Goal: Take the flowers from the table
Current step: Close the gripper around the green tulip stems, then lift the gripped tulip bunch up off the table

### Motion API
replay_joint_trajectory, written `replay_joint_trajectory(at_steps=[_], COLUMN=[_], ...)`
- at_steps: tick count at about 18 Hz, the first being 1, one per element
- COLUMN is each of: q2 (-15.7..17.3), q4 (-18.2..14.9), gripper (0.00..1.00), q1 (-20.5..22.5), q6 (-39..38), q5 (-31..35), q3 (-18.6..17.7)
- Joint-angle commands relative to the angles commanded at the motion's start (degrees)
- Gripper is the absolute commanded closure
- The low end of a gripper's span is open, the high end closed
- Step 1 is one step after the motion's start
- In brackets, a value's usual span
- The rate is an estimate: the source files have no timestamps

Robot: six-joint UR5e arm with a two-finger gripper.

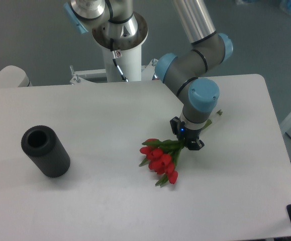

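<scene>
Pincer (187, 140) clenched on tulip stems, right of bench (110, 201) centre. Tulips (160, 158): long axis diagonal, closed red buds pointing lower-left, green stem ends poking upper-right past pincer. Black matte cylinder (45, 151) lying far left, hollow end up-left.

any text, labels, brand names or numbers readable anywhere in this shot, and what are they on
None: no word, label, brand or number can be read anywhere.
The arm, gripper, black cylinder and table show no print at this sharpness.
A small blue light glows on the gripper, above the flowers; it is a light, not a character.
</scene>
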Motion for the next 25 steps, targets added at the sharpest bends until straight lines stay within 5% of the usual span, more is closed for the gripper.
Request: replay_joint_trajectory(at_steps=[7,19,25], q2=[-0.79,-6.15,-6.42], q4=[-2.28,-20.91,-21.36], gripper=[0.99,1.00,1.00], q1=[-2.11,-5.98,-6.59], q6=[-0.09,0.00,0.00], q5=[0.61,3.78,4.04], q3=[6.24,24.60,25.23])
